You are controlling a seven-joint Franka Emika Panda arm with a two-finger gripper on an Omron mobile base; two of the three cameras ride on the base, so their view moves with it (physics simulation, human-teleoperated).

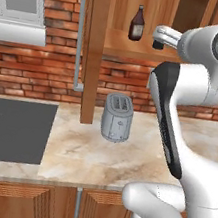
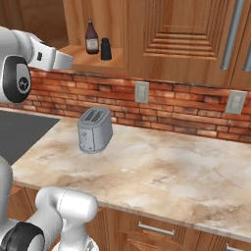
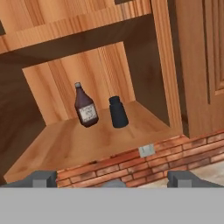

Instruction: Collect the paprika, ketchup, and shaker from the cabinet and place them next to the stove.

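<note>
Arm raised high from the base, elbow bent, forearm reaching level toward the open cabinet (image 3: 105, 26), with the gripper (image 3: 113, 178) at about shelf height just in front of the shelf's front edge. In the hand view the two dark fingertips (image 3: 41, 178) stand far apart at the bottom corners, nothing between them, so the hand is spread wide and empty. The hand looks slightly down and into the cabinet, and the view is rolled a little so the shelf slopes.

On the wooden shelf the ketchup (image 3: 85, 107), a dark bottle with narrow neck and white label, stands upright toward the back. Just beside it, not touching, stands the shaker (image 3: 118, 113), a short black tapered piece, also upright. In the right base view the ketchup (image 2: 91, 38) sits left of the shaker (image 2: 106, 49), both beyond the white wrist. In the left base view the ketchup (image 1: 137, 24) shows on the shelf, with the gripper (image 1: 158, 44) to its right, near it but apart.

Below, a grey toaster (image 1: 116, 117) stands on the marble counter (image 1: 83, 152) against the brick wall (image 2: 186, 108). The stove (image 1: 11, 129) lies as a flat dark surface at the counter's left end. The cabinet's door (image 2: 181, 34) to the right of the opening is shut
</note>
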